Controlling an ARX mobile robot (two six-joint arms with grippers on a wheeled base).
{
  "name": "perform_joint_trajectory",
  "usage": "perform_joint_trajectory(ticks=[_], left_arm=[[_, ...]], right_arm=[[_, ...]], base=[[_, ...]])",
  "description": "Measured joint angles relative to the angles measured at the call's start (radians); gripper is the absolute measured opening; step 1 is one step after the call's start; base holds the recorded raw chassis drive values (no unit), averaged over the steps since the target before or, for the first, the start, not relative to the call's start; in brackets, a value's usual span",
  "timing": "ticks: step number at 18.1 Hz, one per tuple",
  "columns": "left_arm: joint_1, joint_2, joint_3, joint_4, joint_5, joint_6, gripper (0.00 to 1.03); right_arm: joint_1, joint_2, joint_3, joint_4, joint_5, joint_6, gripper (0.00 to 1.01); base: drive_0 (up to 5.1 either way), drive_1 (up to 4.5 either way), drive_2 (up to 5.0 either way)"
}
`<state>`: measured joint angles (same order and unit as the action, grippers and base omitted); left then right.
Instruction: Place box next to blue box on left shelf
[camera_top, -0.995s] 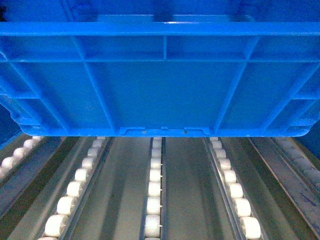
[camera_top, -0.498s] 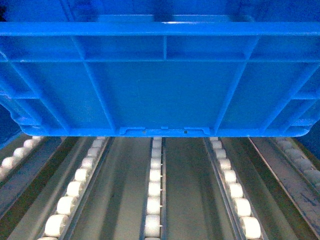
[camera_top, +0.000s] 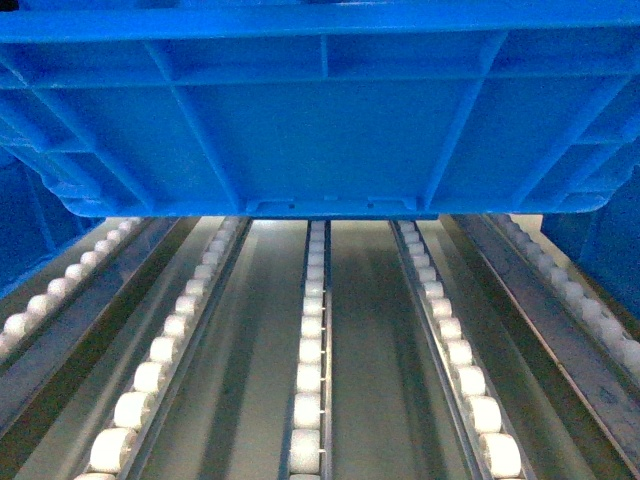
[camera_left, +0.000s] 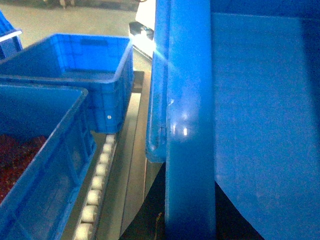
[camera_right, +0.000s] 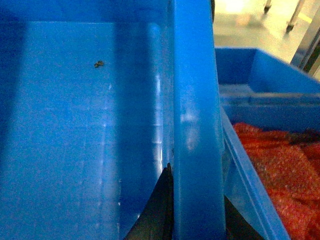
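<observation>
The right gripper (camera_right: 172, 210) pinches the box (camera_top: 320, 120) by its right rim wall, the left gripper (camera_left: 165, 222) likewise opposite. Rigid, smooth plastic, empty, probably light; rims suit gripping. It hangs above the left shelf (camera_top: 310, 380) rollers, between neighbouring crates (camera_left: 45, 150).

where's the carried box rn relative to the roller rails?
In the head view the box fills the upper half, over the far part of the left shelf rails. The wrist views show neighbouring blue crates on both sides, apart from it.
</observation>
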<state>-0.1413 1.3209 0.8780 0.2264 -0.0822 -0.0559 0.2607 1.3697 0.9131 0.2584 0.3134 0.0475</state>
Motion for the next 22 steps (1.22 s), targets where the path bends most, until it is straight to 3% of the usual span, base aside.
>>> perform_joint_trajectory(ticks=[4,7,13,15,22], left_arm=[[0.027,0.045,0.005,-0.210,0.023,0.012,0.06],[0.033,0.098,-0.021,-0.249,0.036,0.027,0.06],[0.046,0.154,-0.036,-0.265,0.043,0.064,0.06],[0.054,0.180,-0.055,-0.267,0.073,0.047,0.06],[0.057,0.192,-0.056,-0.263,0.085,0.037,0.06]], right_arm=[[-0.014,0.060,0.032,-0.288,-0.135,0.123,0.08],[-0.035,0.142,0.027,-0.349,-0.198,0.187,0.08],[-0.045,0.227,-0.015,-0.326,-0.240,0.233,0.08],[-0.045,0.235,-0.019,-0.324,-0.233,0.221,0.08],[-0.045,0.241,-0.016,-0.321,-0.225,0.219,0.08]], base=[[0.0,0.00,0.0],[0.0,0.00,0.0],[0.0,0.00,0.0],[0.0,0.00,0.0],[0.0,0.00,0.0]])
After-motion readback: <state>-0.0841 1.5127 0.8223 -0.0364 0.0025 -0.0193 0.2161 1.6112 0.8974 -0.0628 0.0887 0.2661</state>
